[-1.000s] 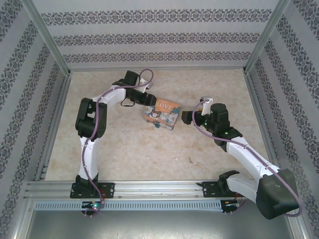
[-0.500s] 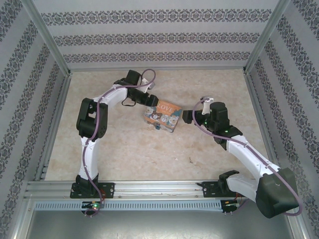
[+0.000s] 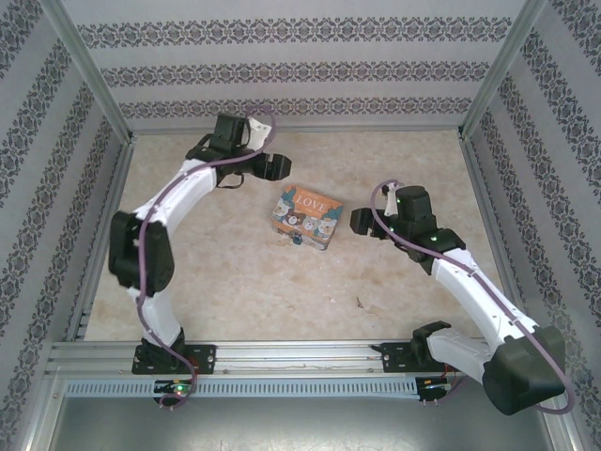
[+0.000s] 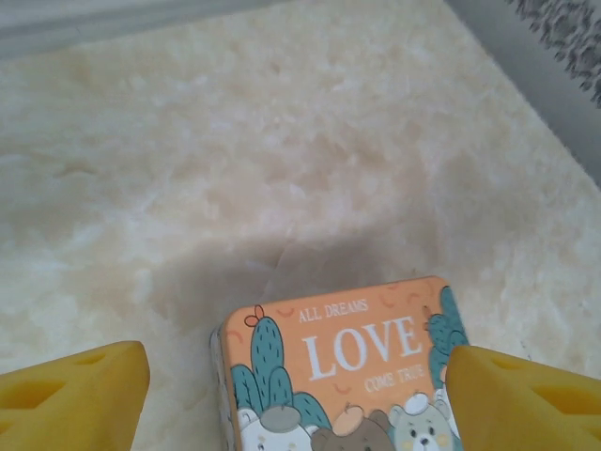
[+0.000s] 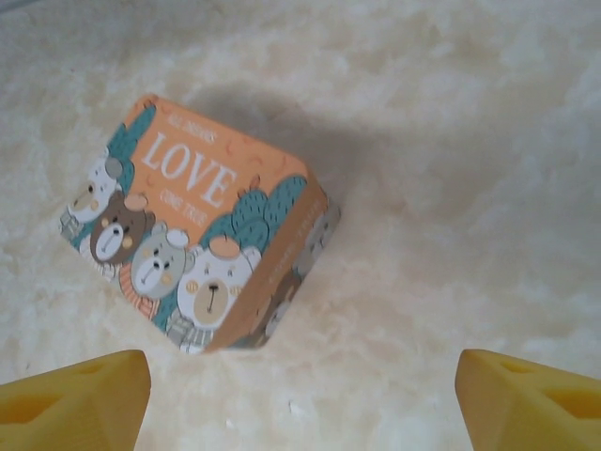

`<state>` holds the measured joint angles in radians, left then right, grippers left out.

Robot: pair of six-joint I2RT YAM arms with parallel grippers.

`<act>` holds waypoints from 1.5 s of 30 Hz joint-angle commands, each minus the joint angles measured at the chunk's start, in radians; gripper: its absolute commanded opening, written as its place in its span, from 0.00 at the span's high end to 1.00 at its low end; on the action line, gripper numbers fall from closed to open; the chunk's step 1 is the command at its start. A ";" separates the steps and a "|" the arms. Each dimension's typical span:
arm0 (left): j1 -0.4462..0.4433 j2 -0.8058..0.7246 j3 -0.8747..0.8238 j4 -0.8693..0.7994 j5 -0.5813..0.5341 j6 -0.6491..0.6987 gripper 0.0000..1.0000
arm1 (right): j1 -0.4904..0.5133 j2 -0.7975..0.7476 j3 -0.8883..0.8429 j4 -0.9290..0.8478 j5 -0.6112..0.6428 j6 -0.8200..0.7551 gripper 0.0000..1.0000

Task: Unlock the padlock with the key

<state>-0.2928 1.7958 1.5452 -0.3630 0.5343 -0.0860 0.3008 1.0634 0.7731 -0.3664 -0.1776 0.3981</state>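
L arm [image 3: 174, 195] backed off tin [image 3: 307, 216] twd far wall [image 3: 300, 111]; L fingers [image 4: 70, 395], R fingers [image 5: 526, 399] spread.

Open tabletop [image 3: 235, 282] rings the LOVE tin [image 3: 307, 215], which stands between the left pincer [image 3: 275, 167] and right pincer [image 3: 355, 222].

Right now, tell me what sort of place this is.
Probably a lab robot test cell, not a home: patterned wall panels in an aluminium frame box in a marble-look tabletop, with the left arm and right arm bolted to a metal rail at its near edge.
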 commanded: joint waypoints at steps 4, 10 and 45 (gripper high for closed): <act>0.003 -0.258 -0.367 0.343 -0.073 -0.163 0.14 | 0.054 -0.036 -0.002 -0.244 -0.042 0.054 0.19; 0.004 -0.457 -0.644 0.495 -0.118 -0.281 0.13 | 0.119 -0.025 -0.064 -0.293 -0.056 0.119 0.25; 0.004 -0.561 -0.995 0.736 -0.231 -0.579 0.15 | 0.324 0.246 -0.181 -0.353 -0.094 0.219 0.68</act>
<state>-0.2928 1.2335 0.5365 0.3294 0.3088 -0.6563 0.6132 1.2907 0.5827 -0.6884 -0.2539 0.6224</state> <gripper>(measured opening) 0.848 0.324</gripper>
